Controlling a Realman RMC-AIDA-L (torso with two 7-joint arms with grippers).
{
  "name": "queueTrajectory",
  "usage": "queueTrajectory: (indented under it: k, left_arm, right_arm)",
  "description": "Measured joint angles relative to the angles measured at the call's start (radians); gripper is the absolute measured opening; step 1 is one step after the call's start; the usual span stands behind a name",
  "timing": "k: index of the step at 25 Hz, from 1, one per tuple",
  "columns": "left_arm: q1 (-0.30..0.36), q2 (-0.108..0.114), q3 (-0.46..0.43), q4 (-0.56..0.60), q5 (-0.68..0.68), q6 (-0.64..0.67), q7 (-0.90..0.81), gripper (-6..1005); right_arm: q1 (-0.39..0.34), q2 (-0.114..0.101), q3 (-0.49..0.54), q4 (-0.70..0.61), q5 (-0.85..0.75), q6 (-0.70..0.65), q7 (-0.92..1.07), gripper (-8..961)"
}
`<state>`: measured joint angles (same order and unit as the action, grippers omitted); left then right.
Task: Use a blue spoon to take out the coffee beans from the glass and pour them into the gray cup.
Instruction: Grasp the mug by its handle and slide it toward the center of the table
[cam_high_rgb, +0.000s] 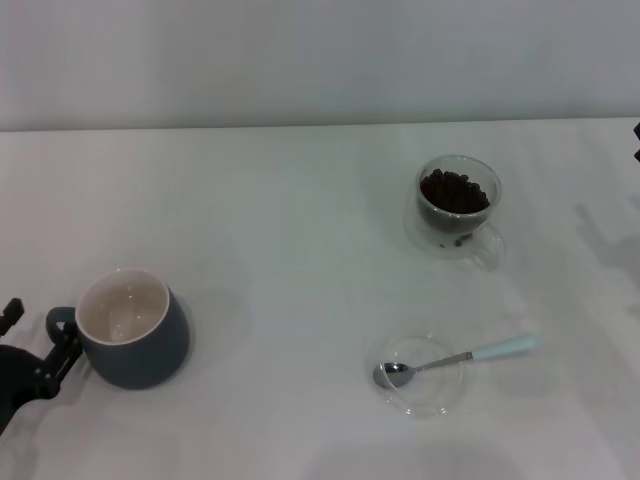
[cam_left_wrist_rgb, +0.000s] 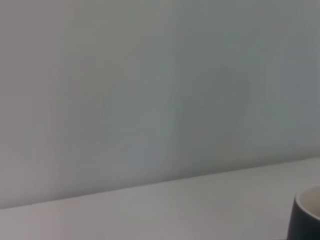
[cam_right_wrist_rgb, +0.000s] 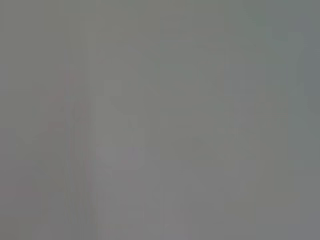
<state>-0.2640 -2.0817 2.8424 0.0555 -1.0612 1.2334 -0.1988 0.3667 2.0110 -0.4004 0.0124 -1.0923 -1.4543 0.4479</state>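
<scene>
Grasping the gray cup by its handle is, as I judge it, the step in hand, and nothing has been scooped: the coffee beans (cam_high_rgb: 455, 192) sit heaped in the glass (cam_high_rgb: 458, 207) at the far right of the counter (cam_high_rgb: 290, 230), and the gray cup (cam_high_rgb: 132, 328) at my near left shows a bare cream inside. The spoon lies with its metal bowl on a clear saucer (cam_high_rgb: 420, 374) near my right side, its pale handle jutting off the rim toward the right, well apart from the glass.

My left pincer (cam_high_rgb: 35, 345) rests low at the near left edge, just beside the cup's loop handle; its fingers are spread, but whether it touches the handle, I cannot tell. Its wrist view shows only the wall, the counter and a sliver of the cup (cam_left_wrist_rgb: 306, 214). My right pincer is barely in sight at the far right edge, and its wrist view shows nothing usable.

To take up the spoon afterwards, I would bring the right arm over the handle's free end, where it overhangs the saucer, and pinch across its width. The saucer could slide or tip if I press down, so I would close gently and lift straight up, keeping the bowl level for the scoop.
</scene>
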Motion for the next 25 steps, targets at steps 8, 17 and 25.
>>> queueTrajectory:
  k: [8,17,25]
  left_arm:
    - [-0.007,-0.002,0.000,0.028,0.001,-0.016,0.065,569]
    - [-0.033,-0.003,-0.001,0.047,0.001,-0.019,0.081,269]
    - [-0.076,-0.005,0.001,0.094,0.001,-0.053,0.132,122]
  right_arm:
    - [0.000,0.000,0.000,0.000,0.000,0.001,0.000,868]
    - [0.003,0.000,0.000,0.000,0.000,0.006,0.000,868]
    - [0.005,0.000,0.000,0.000,0.000,0.006,0.000,867]
